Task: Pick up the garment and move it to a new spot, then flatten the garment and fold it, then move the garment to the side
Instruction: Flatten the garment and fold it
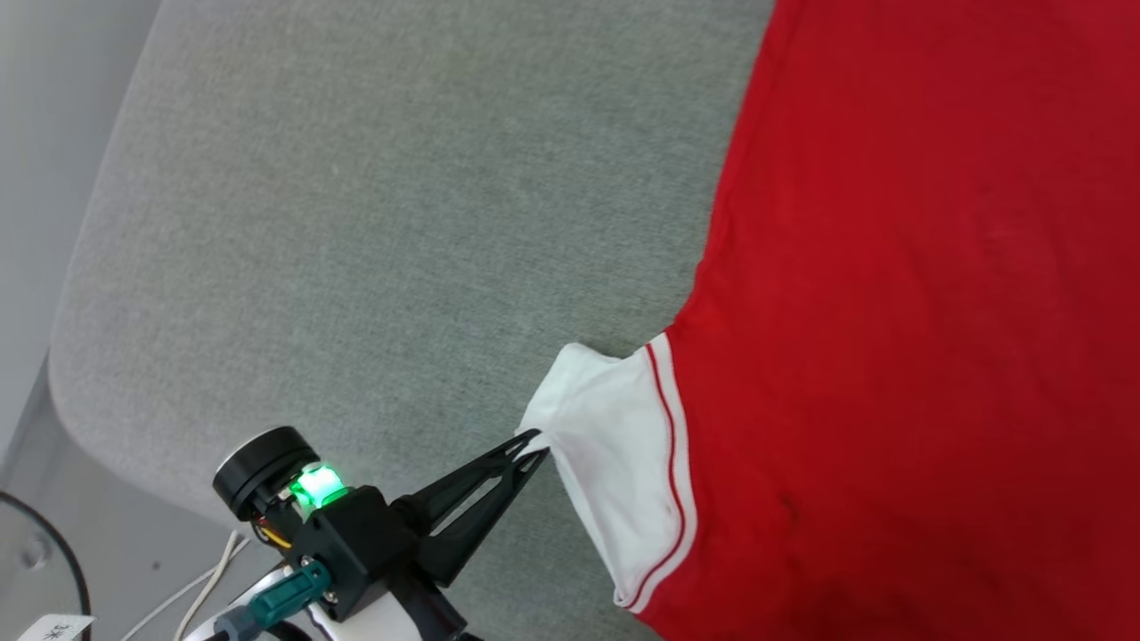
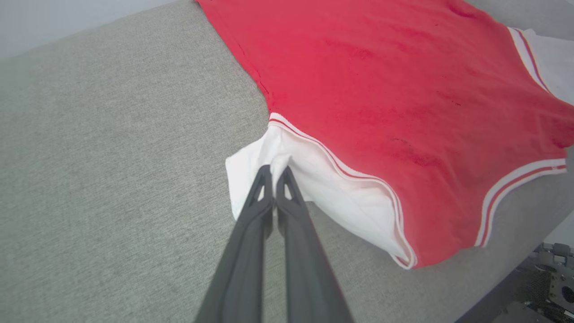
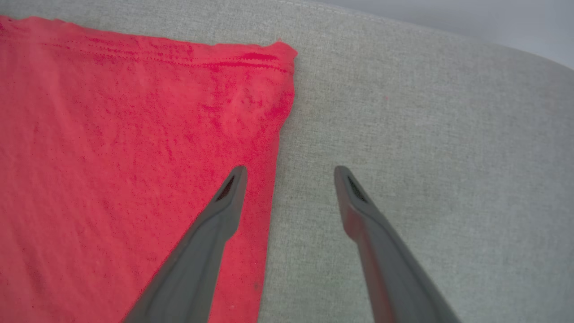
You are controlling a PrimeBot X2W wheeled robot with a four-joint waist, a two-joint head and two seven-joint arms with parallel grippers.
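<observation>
The garment (image 1: 899, 267) lay spread on the grey cushion (image 1: 356, 223). My left claw (image 2: 274, 174) pinched the edge of its white sleeve (image 2: 341, 193), likely to tug it flat. My right claw (image 3: 290, 175) hung spread over the side edge, gripping nothing.

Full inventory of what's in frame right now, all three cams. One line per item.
garment: 1, red with white sleeves and red-white striped trim, spread on the cushion
cushion: 1, grey fabric, under the garment
cables: about 2, white, on the floor off the cushion's near-left corner
left claw: 1, dark grey, shut on the garment's near white sleeve
right claw: 1, dark grey, open, straddling the garment's side edge, one finger over red cloth and one over the cushion
</observation>
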